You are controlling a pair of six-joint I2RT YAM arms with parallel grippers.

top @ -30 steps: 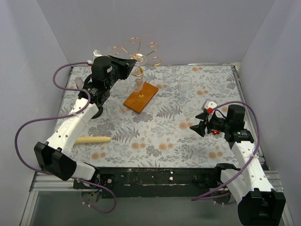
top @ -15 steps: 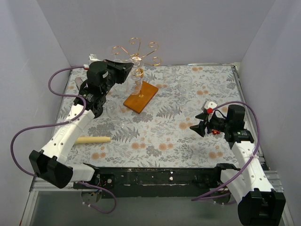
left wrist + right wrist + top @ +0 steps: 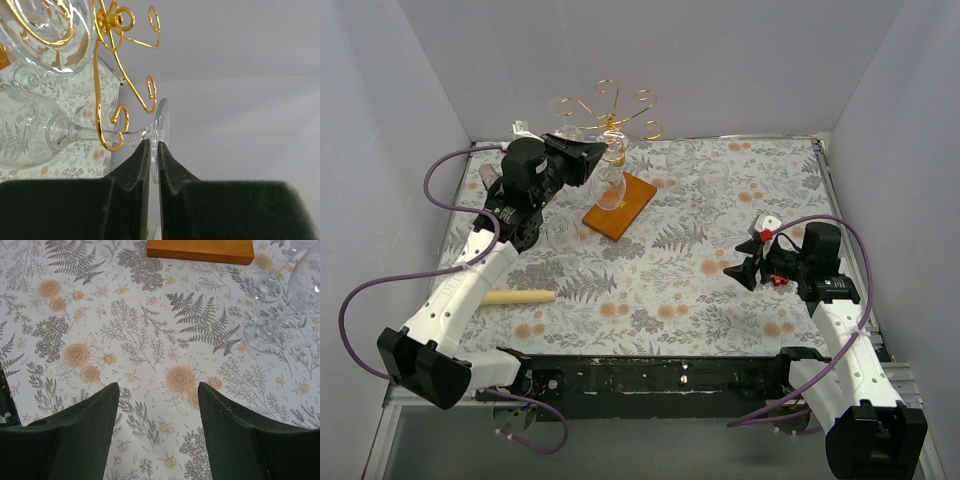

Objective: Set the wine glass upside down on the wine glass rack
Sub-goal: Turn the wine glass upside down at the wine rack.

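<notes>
My left gripper (image 3: 592, 156) is raised beside the copper-gold wine glass rack (image 3: 610, 108), which stands on its orange-brown wooden base (image 3: 620, 206). In the left wrist view the gripper (image 3: 152, 145) is shut on the round foot (image 3: 162, 122) of a clear wine glass. The glass lies sideways, its stem (image 3: 100, 134) passes through a curled gold arm (image 3: 111, 131), and its bowl (image 3: 22, 135) is at the left. Another glass (image 3: 47, 37) hangs on the rack above it. My right gripper (image 3: 746, 270) is open and empty, low over the tablecloth at the right; it also shows in the right wrist view (image 3: 159, 390).
A pale wooden stick (image 3: 517, 296) lies on the floral cloth near the left arm. Two clear glasses (image 3: 280, 305) stand on the cloth right of the rack's base (image 3: 200, 250). Grey walls close the table at the back and sides.
My left arm has drawn back a little, carrying the glass in against the curled arms. The right arm has not moved.
</notes>
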